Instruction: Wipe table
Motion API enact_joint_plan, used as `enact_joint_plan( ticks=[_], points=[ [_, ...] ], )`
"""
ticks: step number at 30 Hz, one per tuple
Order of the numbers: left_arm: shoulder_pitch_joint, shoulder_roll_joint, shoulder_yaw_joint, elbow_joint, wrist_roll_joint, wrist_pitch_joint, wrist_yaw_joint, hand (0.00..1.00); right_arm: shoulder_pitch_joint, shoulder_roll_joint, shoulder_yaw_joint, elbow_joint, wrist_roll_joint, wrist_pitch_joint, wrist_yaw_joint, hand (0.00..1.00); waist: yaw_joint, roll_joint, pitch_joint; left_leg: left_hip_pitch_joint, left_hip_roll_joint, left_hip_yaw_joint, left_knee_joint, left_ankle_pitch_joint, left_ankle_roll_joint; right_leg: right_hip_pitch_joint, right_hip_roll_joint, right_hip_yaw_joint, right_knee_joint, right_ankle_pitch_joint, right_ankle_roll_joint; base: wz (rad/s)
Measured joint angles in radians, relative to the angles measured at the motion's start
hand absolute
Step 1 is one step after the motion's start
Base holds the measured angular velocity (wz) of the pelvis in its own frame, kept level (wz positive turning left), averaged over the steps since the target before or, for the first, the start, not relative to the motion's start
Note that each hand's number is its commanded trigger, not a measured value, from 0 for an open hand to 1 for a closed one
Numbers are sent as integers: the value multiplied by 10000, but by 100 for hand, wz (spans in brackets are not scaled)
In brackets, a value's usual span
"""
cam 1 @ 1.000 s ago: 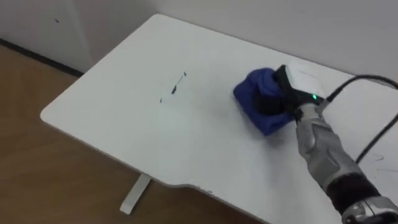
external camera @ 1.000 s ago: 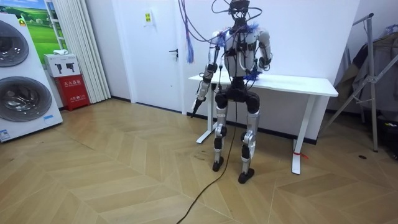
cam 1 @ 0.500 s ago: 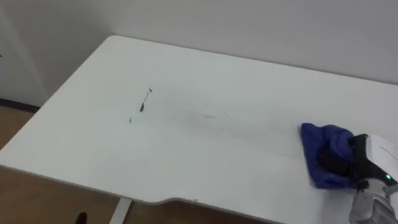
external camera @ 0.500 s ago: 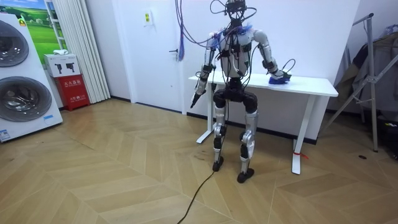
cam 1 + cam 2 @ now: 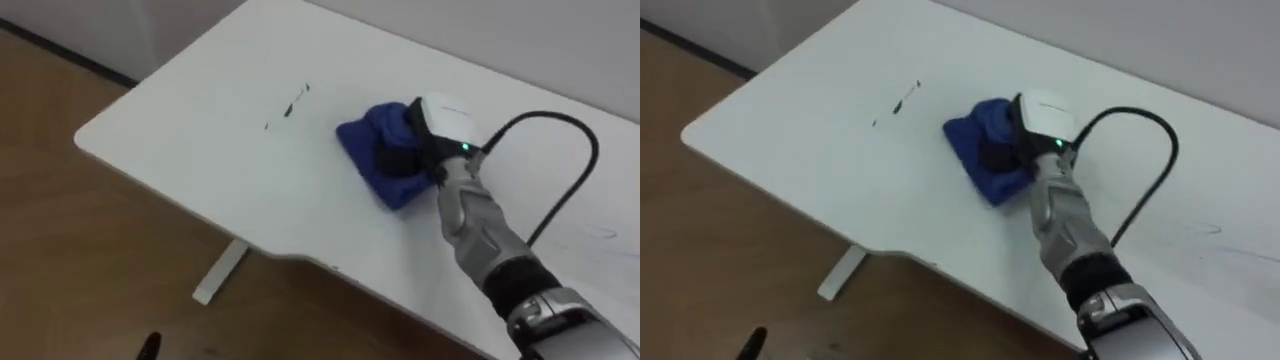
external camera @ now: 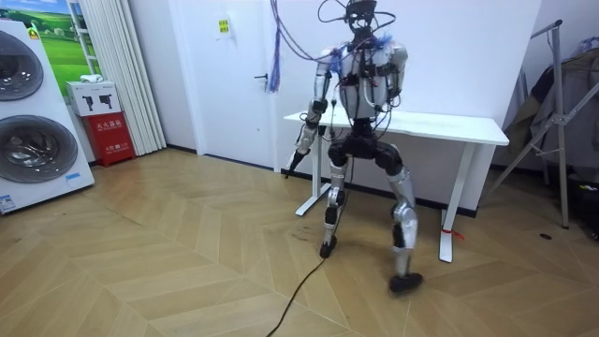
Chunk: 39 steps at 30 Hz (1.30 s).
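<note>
Gripping the bunched blue cloth (image 5: 365,150) on the white table (image 5: 190,150) with fingers (image 5: 400,160) curled into its folds, the right hand (image 5: 442,122) sits right of the dark marks (image 5: 288,108) — they lie near the cloth's left edge, so the wipe should head leftward.

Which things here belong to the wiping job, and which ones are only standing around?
For the job: blue cloth; right hand, gripping the cloth; white table; dark marks on the table.
Only around: washing machines; red box; door; metal stand; left hand, hanging beside the table.
</note>
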Motion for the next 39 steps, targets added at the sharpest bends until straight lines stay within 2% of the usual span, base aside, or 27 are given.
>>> enact_joint_plan(
  ticks=[1,2,3,4,5,6,8,9,11,12,13,14,15,16,17,18,19,21,23,25,26,28,31,33,34,37,39],
  points=[
    [-22,112,239,-2,-6,-7,2,0,485,-199,-260,-199,-89,-218,-2,100,-286,-87,1,7,281,-266,-25,58,-368,52,204,5,-398,205,63,39],
    [-16,225,407,-11,-64,-11,12,0,878,-412,-501,-390,-85,-398,-18,100,-560,-131,4,78,639,-377,-153,228,-779,-33,574,19,-440,245,88,26],
    [54,297,461,-33,-175,-40,18,0,1068,-500,-626,-501,-85,-436,-19,100,-641,-166,3,175,824,-266,-258,336,-1004,-104,770,-54,-353,345,104,12],
    [241,201,481,-24,-224,-122,28,0,1483,-791,-785,-594,-74,-567,-84,100,-929,66,-183,293,1373,-262,-402,418,-1077,-183,1075,-225,204,-390,799,4],
    [464,70,460,-142,-218,-188,-5,0,2041,-1050,-1083,-873,-79,-599,-115,100,-1219,169,-244,515,1719,46,-539,751,-476,-238,1289,-350,805,-1040,440,13],
    [616,0,460,-167,-207,-212,-5,0,2330,-1170,-1224,-938,-70,-598,-126,100,-1366,232,-293,605,1763,310,-577,891,-352,-185,1384,-393,922,-1233,311,18],
    [970,-287,477,-161,-155,-191,-3,0,2743,-1444,-1610,-1065,11,-381,36,100,-1758,204,-218,652,1547,1242,225,888,-297,-61,1728,-523,950,-1538,-196,-6],
    [1002,-346,477,-164,-153,-170,-4,0,2724,-1477,-1666,-1108,23,-274,165,100,-1768,225,-204,624,1414,1328,462,825,-202,-67,1771,-499,936,-1589,-365,-31],
    [1064,-609,472,-175,-159,-131,-27,0,2420,-1529,-1697,-1291,-63,47,845,100,-1647,224,-80,282,627,1424,1519,372,321,-177,2060,-119,932,-1741,-727,-43],
    [1079,-708,457,-176,-155,-118,-42,0,2241,-1517,-1612,-1293,-124,147,991,100,-1491,267,-48,269,347,1458,1626,178,449,-243,2141,101,941,-1731,-787,-86],
    [1138,-916,454,-174,-155,-75,-181,0,1720,-1505,-1362,-1299,-320,316,1271,100,-1178,387,-31,185,-172,1618,1634,-127,682,-426,2301,419,940,-1684,-977,-108],
    [1146,-1036,422,-182,-168,-60,-294,0,1116,-1363,-993,-1330,-506,379,1418,100,-978,597,75,31,-771,1727,1265,-223,825,-652,2526,729,923,-1634,-1090,-104],
    [1151,-1067,408,-182,-179,-61,-306,0,862,-1281,-869,-1371,-515,383,1442,100,-909,611,99,-67,-1036,1755,928,-217,961,-787,2619,865,924,-1627,-1127,-86],
    [1096,-1038,463,-181,-193,-52,-317,0,556,-1052,-563,-1465,-604,367,1445,100,-746,576,89,-113,-1477,1684,432,-1,1382,-1050,2707,1159,912,-1614,-1187,-52],
    [1063,-1012,537,-188,-257,-4,-301,0,463,-925,-215,-1655,-787,326,1464,100,-673,428,64,24,-1593,1654,-25,214,1345,-1168,2774,1207,677,-1575,-1251,-34],
    [1064,-1019,529,-188,-337,19,-299,0,464,-925,-162,-1691,-862,214,1468,100,-666,394,44,70,-1623,1656,-191,303,1346,-1154,2804,1186,513,-1543,-1265,9],
    [1037,-1047,483,-197,-378,67,-302,0,486,-928,-155,-1769,-922,14,1471,100,-724,410,36,152,-1641,1642,-469,408,1354,-1018,2903,1132,189,-1457,-1216,23],
    [1084,-1032,548,-324,-395,142,-295,0,757,-988,-214,-1944,-865,-5,1268,100,-874,385,11,242,-1678,1545,-752,451,1340,-846,2972,1073,-129,-1321,-1007,31],
    [1276,-1028,887,-878,-555,283,-272,0,1963,-1108,-575,-2150,-466,-525,374,100,-1559,335,-29,529,-1927,1084,-1025,464,1332,-215,2960,902,-598,-1327,-727,68],
    [1362,-1032,1190,-1227,-532,258,-256,0,2939,-1121,-1096,-2307,-370,-991,-375,100,-2084,191,-147,771,-2176,910,-1293,470,1343,223,2867,540,-878,-1399,-587,57],
    [1405,-1042,1449,-1342,-498,221,-251,0,3500,-1122,-1527,-2327,-361,-1209,-747,100,-2311,96,-264,918,-2252,878,-1421,473,1350,486,2857,436,-1064,-1363,-500,36],
    [1365,-1017,1754,-1487,-259,21,-225,0,4133,-1144,-2075,-2339,-248,-1258,-993,100,-2526,-2,-386,1139,-2357,821,-1551,472,1351,862,2822,215,-1279,-1310,-411,23],
    [1272,-980,1929,-1619,-192,-222,-190,0,4530,-1229,-2620,-2127,162,-1090,-1079,100,-2620,-163,-367,1563,-2413,795,-1776,421,1426,1260,2817,128,-1443,-1186,-264,0],
    [1174,-1047,1813,-1545,-352,-217,-195,0,4292,-1313,-2605,-2093,326,-805,-952,100,-2616,-145,-356,1543,-2407,820,-1751,337,1501,1218,2811,165,-1515,-1168,-260,-20],
    [1143,-1056,1683,-1510,-440,-215,-199,0,3996,-1334,-2474,-2122,277,-570,-734,100,-2575,-115,-310,1523,-2367,868,-1757,337,1510,1170,2811,279,-1516,-1119,-245,-33],
    [840,-1086,1536,-948,-454,-197,-183,0,3045,-1378,-1652,-2519,-179,508,192,100,-2013,-20,-227,1532,-2316,1128,-1916,313,1523,939,2859,489,-1496,-1018,-321,-47],
    [643,-1080,1428,-795,-542,-101,-190,0,2315,-1400,-540,-2688,-419,838,674,100,-1637,-21,-187,1522,-2235,1237,-1946,326,1500,821,2920,548,-1481,-953,-405,-31]
  ],
)
